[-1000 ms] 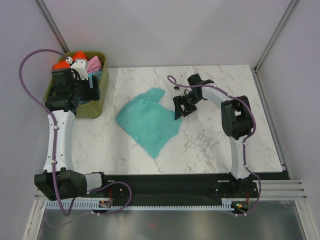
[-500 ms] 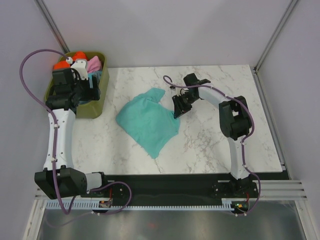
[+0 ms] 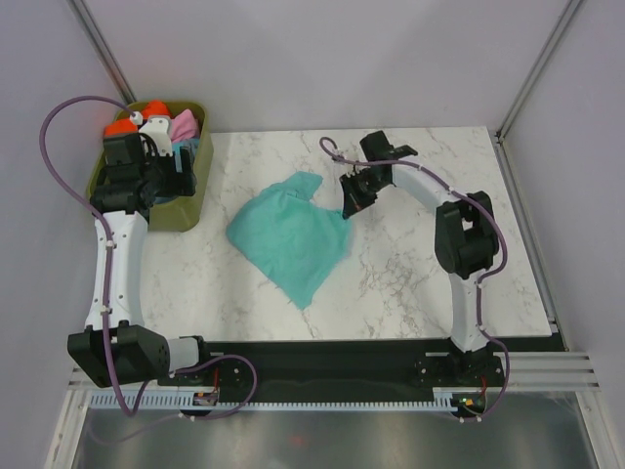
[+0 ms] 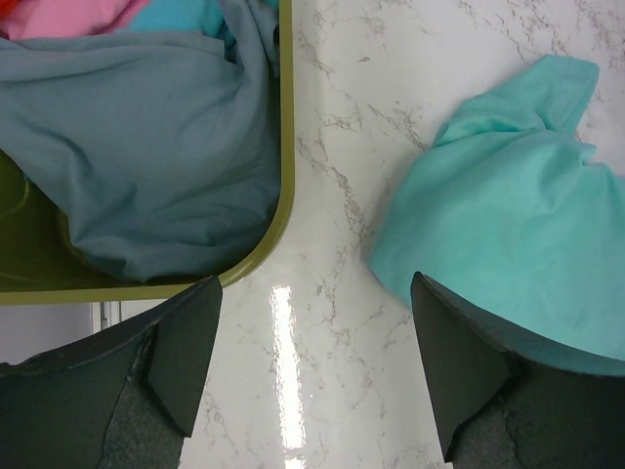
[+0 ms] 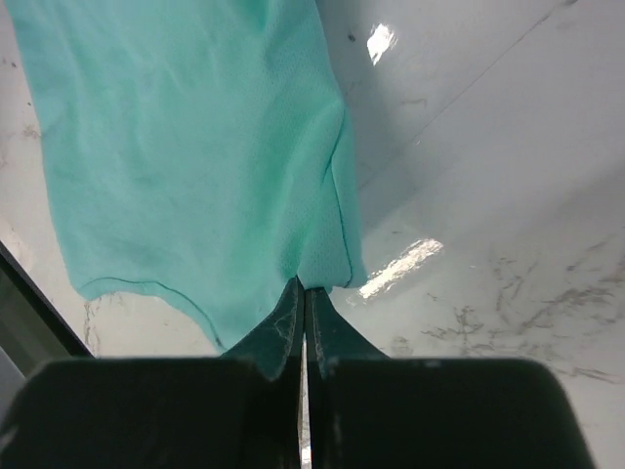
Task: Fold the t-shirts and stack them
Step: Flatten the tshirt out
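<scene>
A teal-green t-shirt [image 3: 291, 234] lies crumpled in the middle of the marble table [image 3: 410, 283]. My right gripper [image 3: 348, 206] is shut on its right edge, and the cloth [image 5: 195, 156] hangs from the pinched fingertips [image 5: 304, 285]. More t-shirts fill the olive tub [image 3: 182, 210] at the back left: slate blue-grey [image 4: 146, 156], pink [image 4: 68, 15] and light teal [image 4: 186, 15]. My left gripper [image 4: 314, 293] hovers open over the right side of the tub, holding nothing.
Orange cloth [image 3: 122, 127] shows in the tub behind the left arm. Metal frame posts [image 3: 532, 73] rise at the back corners. A black rail [image 3: 322, 366] runs along the near edge by the arm bases.
My right gripper has shut on the shirt's right edge and drawn up and back a little, lifting the cloth. The left arm has not moved.
</scene>
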Action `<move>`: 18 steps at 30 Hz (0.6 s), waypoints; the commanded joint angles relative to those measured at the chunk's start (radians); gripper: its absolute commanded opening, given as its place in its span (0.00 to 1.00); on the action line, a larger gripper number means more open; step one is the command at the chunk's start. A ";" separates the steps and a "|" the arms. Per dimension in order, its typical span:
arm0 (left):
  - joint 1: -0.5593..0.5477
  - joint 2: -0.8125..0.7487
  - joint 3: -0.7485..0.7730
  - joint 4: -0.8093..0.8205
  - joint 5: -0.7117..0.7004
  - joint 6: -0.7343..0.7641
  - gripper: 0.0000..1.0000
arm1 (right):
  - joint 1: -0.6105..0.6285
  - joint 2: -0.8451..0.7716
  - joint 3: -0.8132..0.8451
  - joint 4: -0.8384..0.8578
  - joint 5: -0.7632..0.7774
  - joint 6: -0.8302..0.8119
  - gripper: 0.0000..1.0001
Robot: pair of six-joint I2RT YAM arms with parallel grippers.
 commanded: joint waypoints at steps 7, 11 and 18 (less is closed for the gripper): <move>0.007 0.007 0.032 0.021 0.004 -0.023 0.86 | -0.093 -0.273 0.302 0.051 0.124 -0.047 0.00; 0.007 0.009 0.062 -0.062 0.317 -0.081 0.85 | -0.144 -0.339 0.427 0.108 0.164 0.010 0.00; 0.005 -0.010 0.036 -0.060 0.322 -0.080 0.85 | -0.162 -0.430 0.530 0.255 0.222 0.065 0.00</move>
